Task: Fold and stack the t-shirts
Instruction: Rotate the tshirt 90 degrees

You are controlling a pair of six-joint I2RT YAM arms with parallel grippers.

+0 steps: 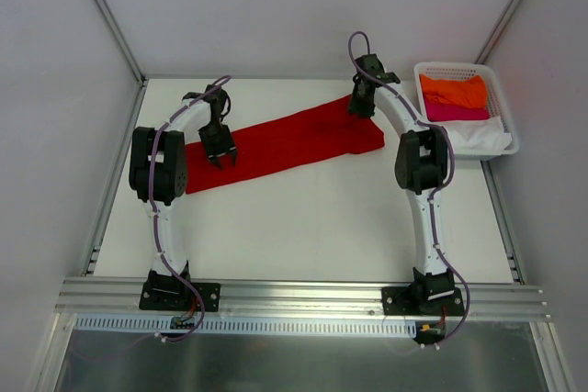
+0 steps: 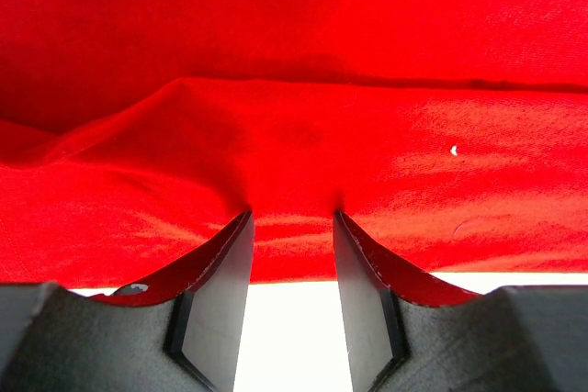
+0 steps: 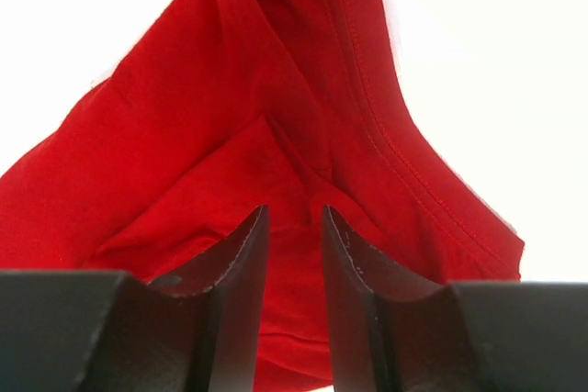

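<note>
The deep red t-shirt lies as a long folded band slanting across the table. My left gripper is down on its near-left part. In the left wrist view its fingertips dig into the cloth at the near edge, and nothing is pinched between them. My right gripper sits on the shirt's far right end. Its fingers stand narrowly apart with the red cloth beneath them. The orange, magenta and white shirts lie in the basket.
A white lattice basket stands at the table's far right, close to the right arm. Metal frame posts and grey walls bound the table on the left, right and back.
</note>
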